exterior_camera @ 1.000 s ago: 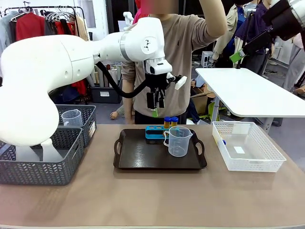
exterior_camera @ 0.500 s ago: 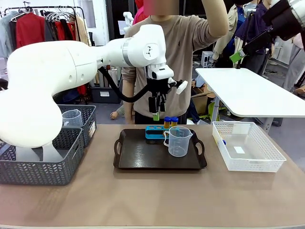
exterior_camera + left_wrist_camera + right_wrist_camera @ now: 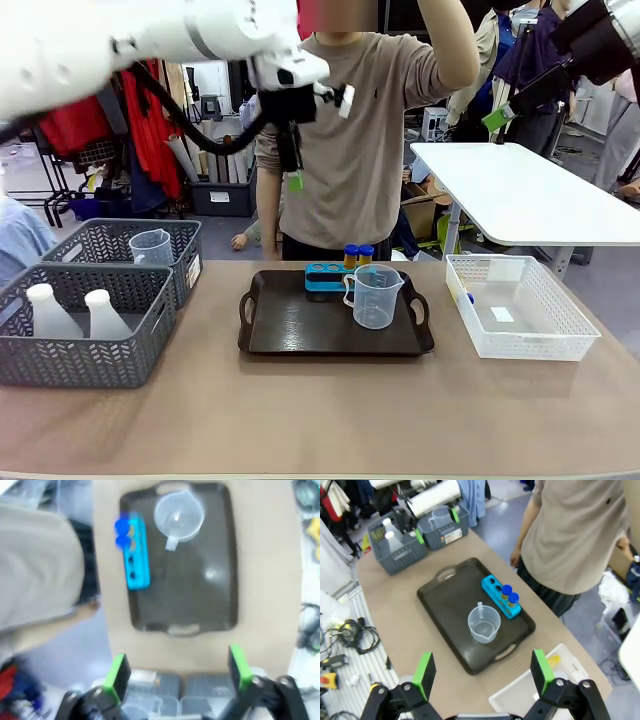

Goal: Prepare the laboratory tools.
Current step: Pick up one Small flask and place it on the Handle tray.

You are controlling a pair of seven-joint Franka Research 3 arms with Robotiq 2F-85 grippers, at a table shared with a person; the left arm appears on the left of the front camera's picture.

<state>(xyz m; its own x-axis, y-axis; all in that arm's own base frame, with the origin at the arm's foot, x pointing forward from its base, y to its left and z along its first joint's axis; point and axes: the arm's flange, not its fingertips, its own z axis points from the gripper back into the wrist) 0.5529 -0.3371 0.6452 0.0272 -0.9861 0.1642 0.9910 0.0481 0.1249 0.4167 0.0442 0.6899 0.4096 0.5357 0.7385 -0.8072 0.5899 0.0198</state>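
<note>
Now higher and further left: left pincer (image 3: pixel 177 672), spread wide, holding nothing. Already on tray (image 3: pixel 300 325): beaker (image 3: pixel 376 297), two tubes (image 3: pixel 358 254). Probably remaining: flasks (image 3: pixel 100 315).

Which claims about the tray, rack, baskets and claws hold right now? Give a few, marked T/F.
1. The clear beaker stands on the dark tray. True.
2. The blue rack holds four tubes. False: two blue-capped tubes stand at one end, and the other holes are empty.
3. The left claw is open and holds nothing. True.
4. Two white flasks sit in the white mesh basket. False: they stand in the near grey basket.
5. The right claw is shut on a tube. False: it is open and empty, high above the table.
</note>
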